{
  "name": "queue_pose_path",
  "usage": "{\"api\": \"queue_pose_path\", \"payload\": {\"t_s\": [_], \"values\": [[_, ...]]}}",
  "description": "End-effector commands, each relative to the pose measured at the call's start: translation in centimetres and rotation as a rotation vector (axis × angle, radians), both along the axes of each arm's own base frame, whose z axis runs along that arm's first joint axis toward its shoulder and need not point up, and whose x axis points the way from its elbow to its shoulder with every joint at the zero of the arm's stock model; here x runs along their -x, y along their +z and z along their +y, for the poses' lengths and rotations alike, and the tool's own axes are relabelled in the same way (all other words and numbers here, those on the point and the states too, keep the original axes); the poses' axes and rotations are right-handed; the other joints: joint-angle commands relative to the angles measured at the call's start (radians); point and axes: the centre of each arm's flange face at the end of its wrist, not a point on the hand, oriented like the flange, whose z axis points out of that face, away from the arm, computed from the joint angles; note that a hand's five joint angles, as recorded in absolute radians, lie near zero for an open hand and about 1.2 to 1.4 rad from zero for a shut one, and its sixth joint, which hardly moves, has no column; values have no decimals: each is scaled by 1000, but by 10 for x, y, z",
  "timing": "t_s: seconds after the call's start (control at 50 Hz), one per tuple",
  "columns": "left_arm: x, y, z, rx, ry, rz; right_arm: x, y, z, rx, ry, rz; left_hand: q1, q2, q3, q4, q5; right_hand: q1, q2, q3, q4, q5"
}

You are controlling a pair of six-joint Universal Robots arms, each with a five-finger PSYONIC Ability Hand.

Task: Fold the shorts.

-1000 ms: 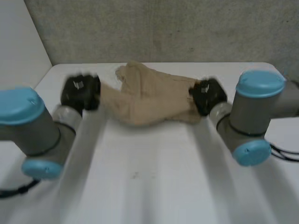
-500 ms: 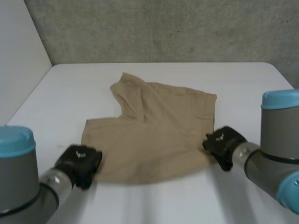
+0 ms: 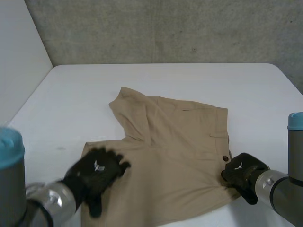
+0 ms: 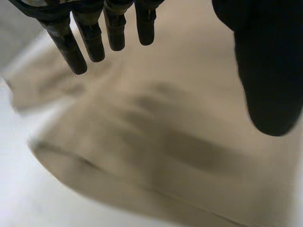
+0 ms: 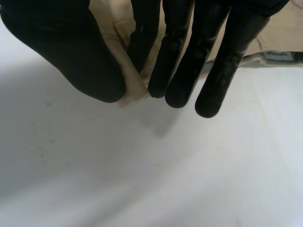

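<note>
The tan shorts (image 3: 170, 156) are spread over the middle of the white table (image 3: 71, 90). They lie mostly flat, though the far leg on the left arm's side is creased and partly turned over on itself. The left hand (image 3: 97, 172) is held over the near corner of the cloth on its own side. In the left wrist view its fingers (image 4: 94, 38) are seen straight and well apart from the thumb (image 4: 265, 71), with the fabric below them and nothing gripped; whether they touch it cannot be told. The right hand (image 3: 242, 174) is placed at the near corner on the right arm's side, just beside a dark button (image 3: 225, 158). In the right wrist view a small tuck of the edge is clamped between thumb (image 5: 71, 56) and fingers (image 5: 175, 56), low over the table. The step in hand is judged to be the laying-out of the garment, as no fold has been made yet. For the next move, the creased leg would need to be flattened. The left hand would have to be closed on cloth, and then one side carried across and laid over the other with the edges matched.
</note>
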Motion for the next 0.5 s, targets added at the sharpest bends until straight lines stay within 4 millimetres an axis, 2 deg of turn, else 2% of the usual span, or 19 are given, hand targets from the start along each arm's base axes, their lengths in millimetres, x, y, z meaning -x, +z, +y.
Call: {"api": "queue_pose_path", "payload": {"t_s": [0.02,0.08,0.1,0.16,0.18,0.24,0.38,0.46,0.5], "values": [[24,17,-88,295,-89,3,-4,1,-4,41,-1,-23,-2,-16,-25,-17,-34,421,215,212,203,224],[38,17,-116,348,-90,25,-4,0,-5,46,-3,-26,13,-2,-11,-2,-19,421,215,212,203,224],[46,12,-133,359,-91,34,-4,0,-5,48,-3,-26,30,16,7,15,-1,421,215,212,203,224],[57,1,-158,367,-90,38,-4,-3,-5,44,-3,-26,86,72,63,71,54,421,215,212,203,224],[64,-7,-174,374,-93,42,-4,-4,-5,46,-4,-26,92,78,69,77,60,421,215,212,203,224],[72,-22,-202,389,-94,54,-4,-7,-6,37,-5,-24,127,113,104,112,95,421,215,212,203,224],[86,-56,-227,374,-151,79,-4,-12,-6,29,-6,-20,239,224,215,223,207,421,215,212,203,224],[87,-68,-238,372,-148,83,-4,-12,-7,35,-6,-22,487,473,464,472,456,421,215,212,203,224],[88,-75,-241,359,-143,83,-4,-13,-7,36,-8,-22,772,758,749,757,740,421,215,212,203,224]]}}
